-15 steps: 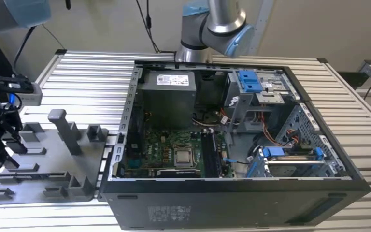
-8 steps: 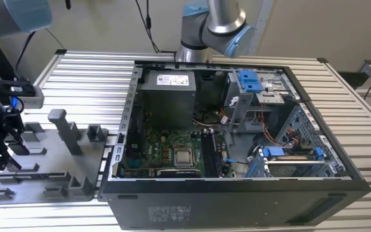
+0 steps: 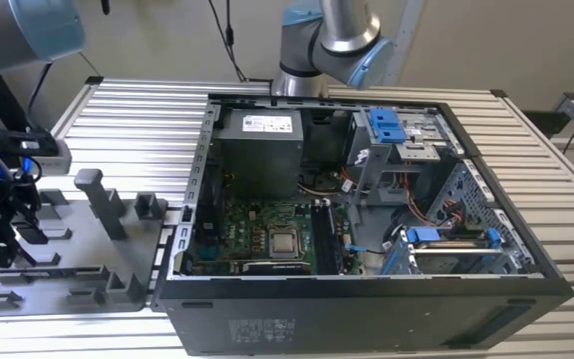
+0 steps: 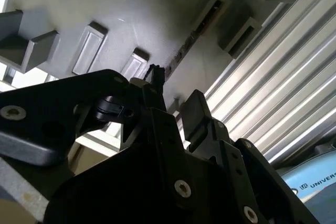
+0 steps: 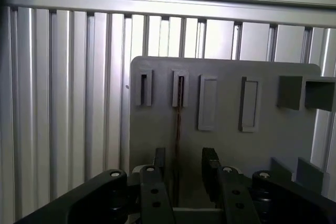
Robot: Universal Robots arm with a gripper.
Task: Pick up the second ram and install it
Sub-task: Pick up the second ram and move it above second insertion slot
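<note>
The second ram is a thin dark stick seen edge-on, standing in a slot of the grey holder plate. In both wrist views my gripper is open, one finger on each side of the stick, which lies closer to one finger than to the other. The second wrist view shows the ram as a dark line running away from the gripper. In the exterior view the gripper hangs over the holder plate at the exterior view's left.
The open computer case fills the middle of the exterior view, with the motherboard and its memory slots inside. Upright grey posts stand on the holder plate. The ribbed metal table lies all around.
</note>
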